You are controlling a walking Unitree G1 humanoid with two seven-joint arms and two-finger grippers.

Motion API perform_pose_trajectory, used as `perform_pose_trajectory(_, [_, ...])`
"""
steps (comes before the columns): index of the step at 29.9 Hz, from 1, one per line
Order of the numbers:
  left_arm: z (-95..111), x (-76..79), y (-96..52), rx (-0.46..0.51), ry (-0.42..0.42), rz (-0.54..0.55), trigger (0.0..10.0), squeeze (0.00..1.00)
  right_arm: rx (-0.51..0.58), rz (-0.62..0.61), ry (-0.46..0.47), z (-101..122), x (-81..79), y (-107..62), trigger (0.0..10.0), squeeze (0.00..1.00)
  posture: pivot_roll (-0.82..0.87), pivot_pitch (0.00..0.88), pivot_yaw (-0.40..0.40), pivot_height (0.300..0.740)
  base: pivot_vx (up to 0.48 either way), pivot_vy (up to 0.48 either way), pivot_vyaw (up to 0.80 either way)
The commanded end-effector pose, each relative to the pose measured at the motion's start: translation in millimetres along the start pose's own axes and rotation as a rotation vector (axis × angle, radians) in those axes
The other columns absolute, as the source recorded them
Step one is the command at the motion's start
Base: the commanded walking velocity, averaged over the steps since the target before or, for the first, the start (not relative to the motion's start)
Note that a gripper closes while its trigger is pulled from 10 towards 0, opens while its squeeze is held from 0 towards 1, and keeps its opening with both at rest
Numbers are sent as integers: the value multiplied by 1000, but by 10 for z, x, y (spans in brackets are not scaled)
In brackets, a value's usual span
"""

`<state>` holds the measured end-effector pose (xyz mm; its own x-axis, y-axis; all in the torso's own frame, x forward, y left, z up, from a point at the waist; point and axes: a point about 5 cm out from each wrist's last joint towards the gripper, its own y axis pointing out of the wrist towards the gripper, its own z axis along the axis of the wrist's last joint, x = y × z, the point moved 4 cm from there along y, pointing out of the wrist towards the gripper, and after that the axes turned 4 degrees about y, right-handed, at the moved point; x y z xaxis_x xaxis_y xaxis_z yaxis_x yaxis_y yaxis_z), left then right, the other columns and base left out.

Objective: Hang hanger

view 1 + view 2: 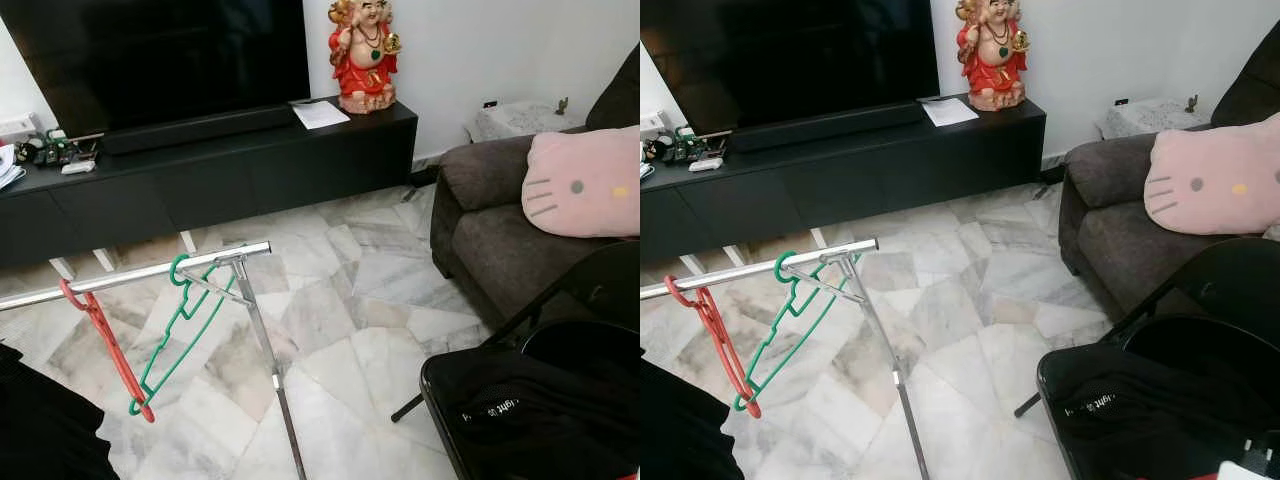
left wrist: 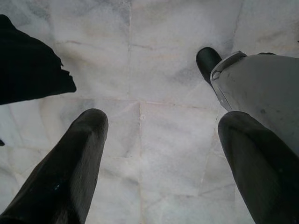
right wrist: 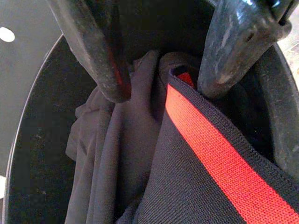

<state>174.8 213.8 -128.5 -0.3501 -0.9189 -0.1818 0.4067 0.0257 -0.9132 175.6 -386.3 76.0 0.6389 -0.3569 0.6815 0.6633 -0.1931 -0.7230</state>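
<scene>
Green plastic hanger [image 1: 185, 325] and red plastic hanger [image 1: 105, 345] hang on silver metal rail [image 1: 130, 275], lower left of frame. Left gripper [image 2: 159, 154] fingers spread over marble floor [image 2: 154, 60]. Right gripper [image 3: 163, 88] fingers apart, over black red-striped fabric [image 3: 205, 172].

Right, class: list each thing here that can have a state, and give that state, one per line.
Green hanger: hung on the rail.
Red hanger: hung on the rail.
TV: off.
Left gripper: open, over the floor.
Right gripper: open, over dark cloth with a red stripe.

A red statue [image 1: 364, 55] and a paper [image 1: 320, 114] sit on the black TV cabinet [image 1: 250, 170]; a pink cushion [image 1: 583, 183] rests on the sofa [image 1: 490, 235].
</scene>
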Motion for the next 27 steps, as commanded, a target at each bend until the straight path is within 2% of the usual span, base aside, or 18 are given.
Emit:
perform_pose_trajectory(1, [-70,-52,-11,-26,9,13,10000,0,24,32,-5,50,-113,45,10000,0,-182,51,102,740,0,0,0])
perform_pose_trajectory(8, [-69,-52,-10,-26,10,14,10000,0,84,54,14,185,-218,111,10000,0,-178,51,101,740,0,0,0])
perform_pose_trajectory(16, [-68,-60,-11,-26,13,16,10000,0,137,104,43,256,-292,75,10000,0,-183,52,105,740,0,0,0])
perform_pose_trajectory(21, [-67,-61,-12,-25,16,16,10000,0,166,157,45,343,-403,89,10000,0,-178,50,104,740,0,0,0])
perform_pose_trajectory(27, [-67,-66,-12,-25,17,21,10000,0,192,107,29,403,-330,115,10000,0,-174,50,104,740,0,0,0])
